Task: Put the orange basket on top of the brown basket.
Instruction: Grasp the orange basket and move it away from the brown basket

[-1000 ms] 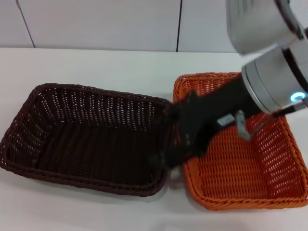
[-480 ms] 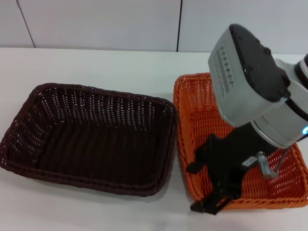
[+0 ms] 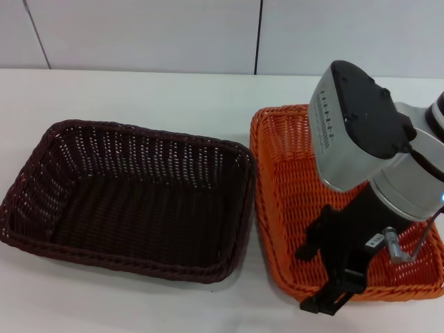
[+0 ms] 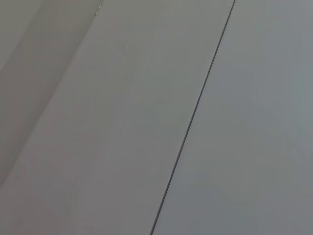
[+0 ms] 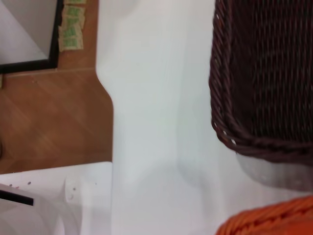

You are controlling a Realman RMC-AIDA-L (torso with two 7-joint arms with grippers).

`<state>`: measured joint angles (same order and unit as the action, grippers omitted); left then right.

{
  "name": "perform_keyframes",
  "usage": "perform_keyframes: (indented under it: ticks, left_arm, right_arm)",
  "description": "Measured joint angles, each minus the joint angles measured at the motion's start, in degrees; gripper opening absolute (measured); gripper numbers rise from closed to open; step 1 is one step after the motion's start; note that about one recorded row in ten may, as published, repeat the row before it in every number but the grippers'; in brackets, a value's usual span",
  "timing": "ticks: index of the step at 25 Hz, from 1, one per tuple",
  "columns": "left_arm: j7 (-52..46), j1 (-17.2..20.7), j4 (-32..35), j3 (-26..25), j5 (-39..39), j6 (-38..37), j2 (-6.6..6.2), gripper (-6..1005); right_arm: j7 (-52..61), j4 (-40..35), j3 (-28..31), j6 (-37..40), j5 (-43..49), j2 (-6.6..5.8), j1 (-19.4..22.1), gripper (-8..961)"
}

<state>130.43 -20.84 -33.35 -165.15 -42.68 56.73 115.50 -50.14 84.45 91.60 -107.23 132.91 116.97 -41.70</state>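
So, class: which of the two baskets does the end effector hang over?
The orange basket, on the robot's right. The right end effector is above its near rim; the brown basket beside it has nothing over it.

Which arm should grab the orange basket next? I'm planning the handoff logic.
Right, most likely. The right gripper hangs at the near rim of the orange basket, beside the brown basket. The left arm is nowhere over the table; its wrist camera shows only blank panels.

No readable text anywhere; a small white label on the right tool (image 3: 331, 276) is too small to read.
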Motion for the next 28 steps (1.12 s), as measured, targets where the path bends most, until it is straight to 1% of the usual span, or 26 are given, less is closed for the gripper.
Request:
perform_keyframes:
  ticks: [14,23,28]
  left_arm:
    - [0.0,0.41,-0.5,0.0,2.07,1.3,0.16,752]
    - [0.0,0.52,-0.65,0.0,2.08,1.93,0.24,752]
    - [0.0,0.54,-0.79,0.0,2.62,3.05,0.35,752]
  right_arm:
    - [0.08,-9.04,-0.2,0.06,4.0,0.01,-0.59,696]
    - [-0.42,-9.88,-0.3,0.66,7.36,0.39,-0.59,689]
    - [-0.16,-10.59,-0.73,2.03,10.56,1.12,-0.57,686]
